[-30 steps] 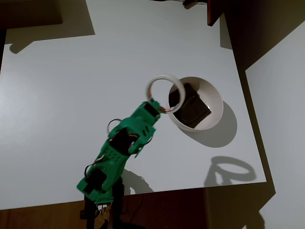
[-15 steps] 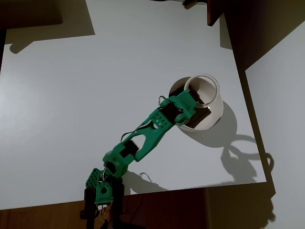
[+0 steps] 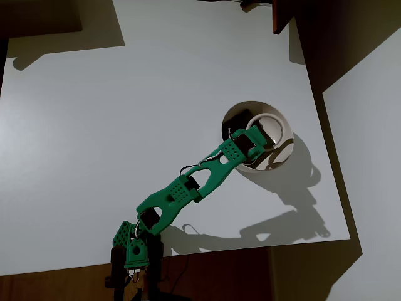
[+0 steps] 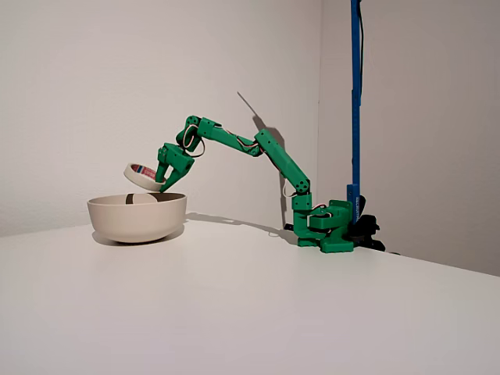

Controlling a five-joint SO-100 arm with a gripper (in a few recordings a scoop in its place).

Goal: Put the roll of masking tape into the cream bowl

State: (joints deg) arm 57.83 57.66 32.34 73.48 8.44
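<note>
Cream bowl (image 4: 137, 216) at left on matte white tabletop (image 4: 250, 305), smooth, round, glossy, dark block (image 3: 237, 119) inside. Tape roll (image 4: 143, 176) tilted just above the rim, over the opening, ready to drop. Fingers (image 4: 164, 183) clenched on roll's edge. Green plastic arm (image 4: 258, 152) stretched from right.

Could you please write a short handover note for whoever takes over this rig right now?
End effector: shut on the tape roll, holding it tilted just above the bowl.
Bowl: on the white table, with a dark block inside.
Done: tape picked up and carried over the bowl.
Left: open the end effector so the tape drops in, then pull the arm back.
</note>
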